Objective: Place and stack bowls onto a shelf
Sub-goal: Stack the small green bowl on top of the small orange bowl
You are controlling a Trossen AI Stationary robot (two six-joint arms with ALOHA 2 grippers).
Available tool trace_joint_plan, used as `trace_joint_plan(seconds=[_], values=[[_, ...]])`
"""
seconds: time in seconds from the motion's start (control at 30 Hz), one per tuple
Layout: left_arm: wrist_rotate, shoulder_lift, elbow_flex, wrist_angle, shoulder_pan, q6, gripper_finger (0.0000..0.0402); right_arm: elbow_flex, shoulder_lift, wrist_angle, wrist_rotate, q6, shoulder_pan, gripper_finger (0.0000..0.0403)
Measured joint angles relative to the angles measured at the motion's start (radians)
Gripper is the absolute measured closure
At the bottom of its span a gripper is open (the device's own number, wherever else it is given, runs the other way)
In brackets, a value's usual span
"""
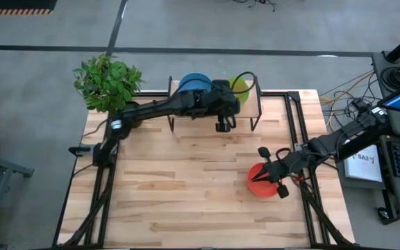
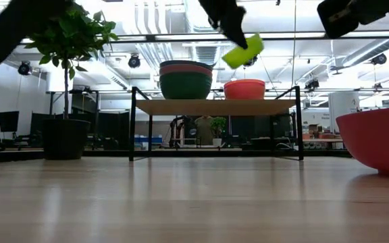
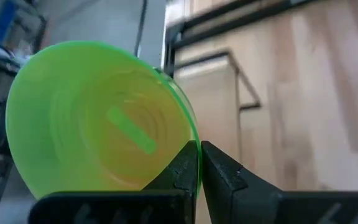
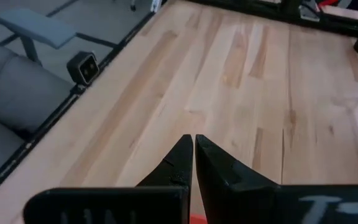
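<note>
My left claw (image 3: 199, 163) pinches the lime bowl (image 3: 98, 118) by its rim, tilted above the shelf (image 2: 215, 106) at twelve o'clock; that thin grip could slip, dropping it off the orange bowl (image 2: 244, 89).

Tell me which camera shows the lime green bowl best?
The left wrist view: the lime green bowl fills much of the picture's left half, its rim pinched in the left claw. The low view shows it small and tilted above the shelf. From above, a good part peeks past the arm. The right wrist view misses it.
</note>
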Motion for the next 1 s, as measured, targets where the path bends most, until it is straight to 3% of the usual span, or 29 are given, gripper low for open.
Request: trace_joint_plan(seconds=[0.03,0.33,1.0], values=[[0.001,0.025,0.029,-0.025,0.01,-0.001,0.0401,-0.003,-0.009,0.001,-0.001,0.001,0.0,0.0394],[0.04,0.016,-0.091,0.046,0.068,-0.001,0.0402,-0.056,-0.069,0.001,0.0,0.001,0.0,0.0394],[0.043,0.023,-0.066,0.197,0.095,0.004,0.0401,-0.065,-0.098,0.002,0.009,0.001,-0.001,0.0394]])
